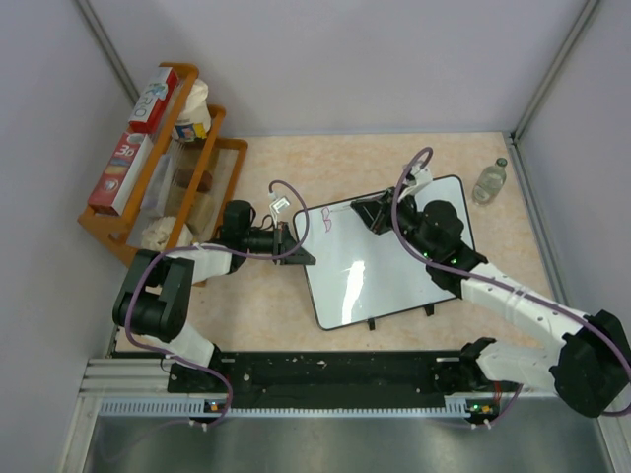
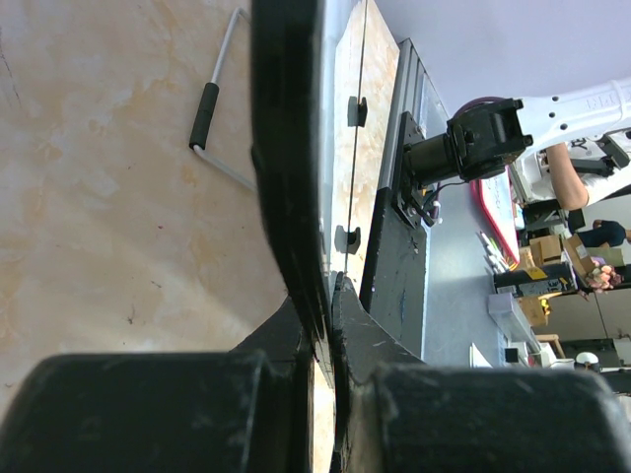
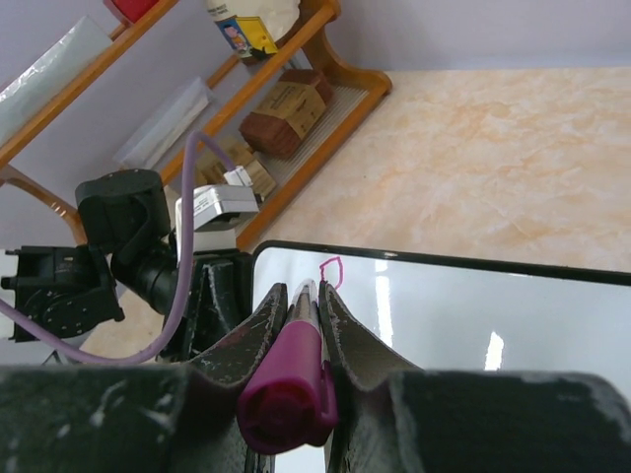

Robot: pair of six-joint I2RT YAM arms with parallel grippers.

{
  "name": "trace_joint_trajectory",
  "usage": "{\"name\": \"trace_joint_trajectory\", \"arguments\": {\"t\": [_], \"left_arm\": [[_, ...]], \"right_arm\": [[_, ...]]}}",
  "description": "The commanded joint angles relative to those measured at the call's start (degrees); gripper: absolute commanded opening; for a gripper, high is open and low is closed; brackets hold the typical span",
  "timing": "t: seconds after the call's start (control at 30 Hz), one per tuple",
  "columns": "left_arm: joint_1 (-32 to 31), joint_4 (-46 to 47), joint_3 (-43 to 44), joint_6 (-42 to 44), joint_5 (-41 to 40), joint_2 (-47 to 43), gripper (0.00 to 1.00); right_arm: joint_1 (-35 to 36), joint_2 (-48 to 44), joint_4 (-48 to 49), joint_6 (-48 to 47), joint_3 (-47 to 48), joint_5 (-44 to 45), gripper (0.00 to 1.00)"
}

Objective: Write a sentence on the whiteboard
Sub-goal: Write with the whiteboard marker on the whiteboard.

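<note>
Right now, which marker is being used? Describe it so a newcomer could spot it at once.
Start at the large glossy white rectangular whiteboard lying mid-table. Near its far left corner sits the right gripper, shut on a thick magenta plastic marker. It alone is a magenta barrel clamped between black fingers, its tip by a small pink stroke.

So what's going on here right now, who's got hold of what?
The left gripper is clamped on the left edge of the whiteboard, apparently to steady it. The right gripper is shut on a magenta marker, with its tip down by the board's far left corner. Only a small pink loop shows there, so the sentence has barely begun.
</note>
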Motion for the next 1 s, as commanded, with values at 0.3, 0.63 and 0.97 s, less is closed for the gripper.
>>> {"name": "trace_joint_trajectory", "arguments": {"t": [0.3, 0.63, 0.97], "left_arm": [[-1.5, -1.0, -1.9, 11.5, -4.5, 0.3, 0.00], [-1.5, -1.0, -1.8, 11.5, -4.5, 0.4, 0.00], [-1.5, -1.3, -1.7, 11.6, -4.6, 0.3, 0.00]], "right_arm": [[-0.5, 4.0, 0.2, -2.5, 3.7, 2.9, 0.00], [-0.5, 4.3, -1.0, -2.7, 2.5, 3.6, 0.00], [-0.4, 3.2, -1.3, -2.3, 0.0, 2.7, 0.00]]}}
